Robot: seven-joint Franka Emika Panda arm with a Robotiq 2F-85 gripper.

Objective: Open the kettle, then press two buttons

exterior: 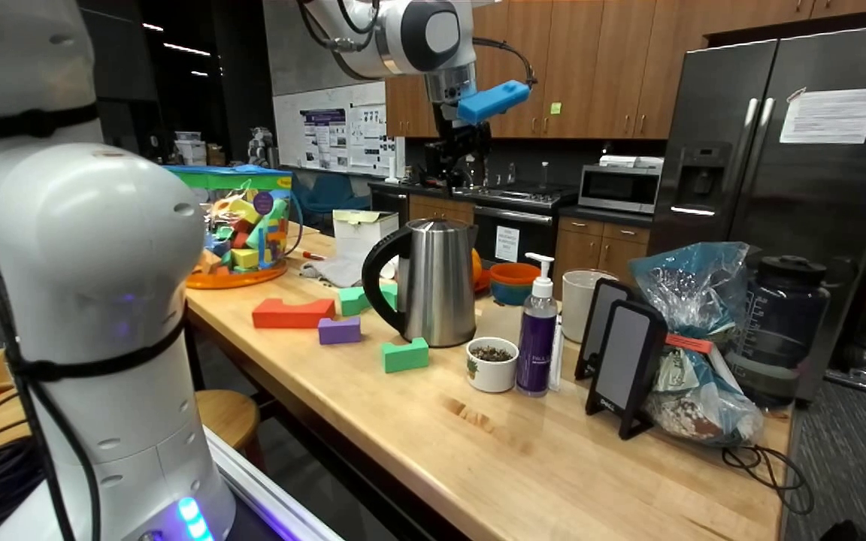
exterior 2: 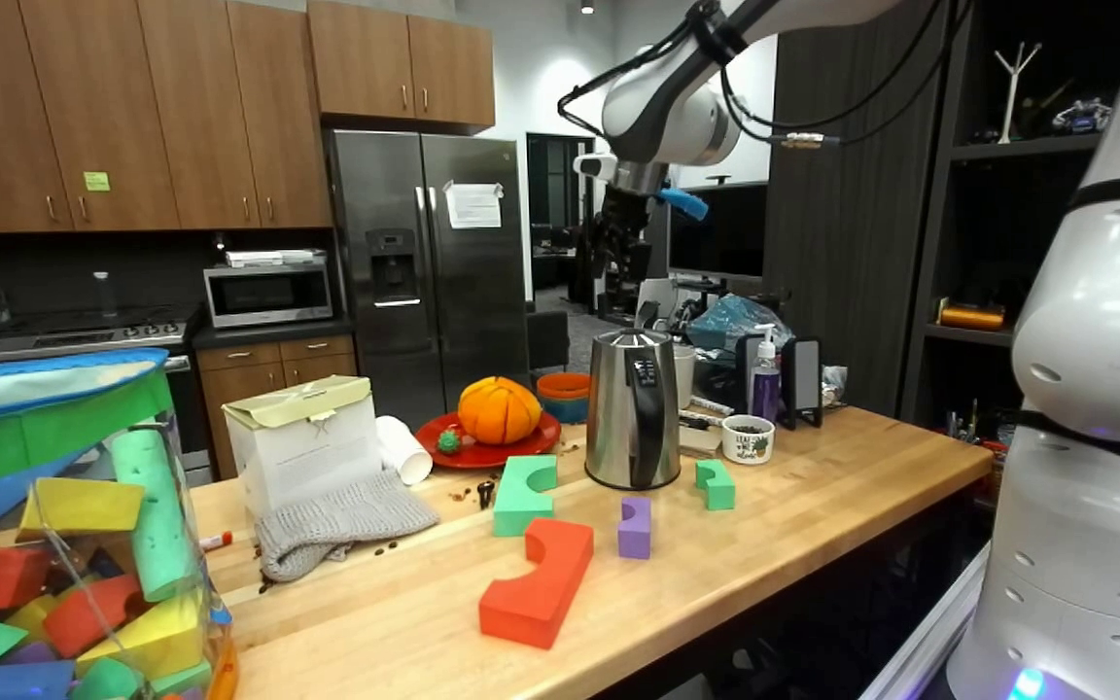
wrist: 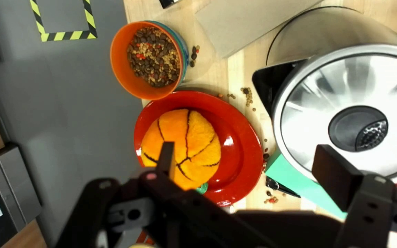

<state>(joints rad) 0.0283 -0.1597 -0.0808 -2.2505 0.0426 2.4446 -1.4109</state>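
- In an exterior view, the gripper (exterior: 442, 179), its spread hard to judge here, hangs above the kettle (exterior: 439, 289), a tapered stainless-steel cylinder with a curved black handle (exterior: 371, 278).
- In an exterior view, a notched red block (exterior 2: 550, 593) and purple block (exterior 2: 634, 533) lie lower than the gripper.
- In the wrist view, the fingers (wrist: 334, 172) stand spread: beyond one, the kettle's round polished lid (wrist: 360, 82); beyond the other, a fuzzy orange plush ball (wrist: 191, 143) on a glossy red plate (wrist: 240, 151).
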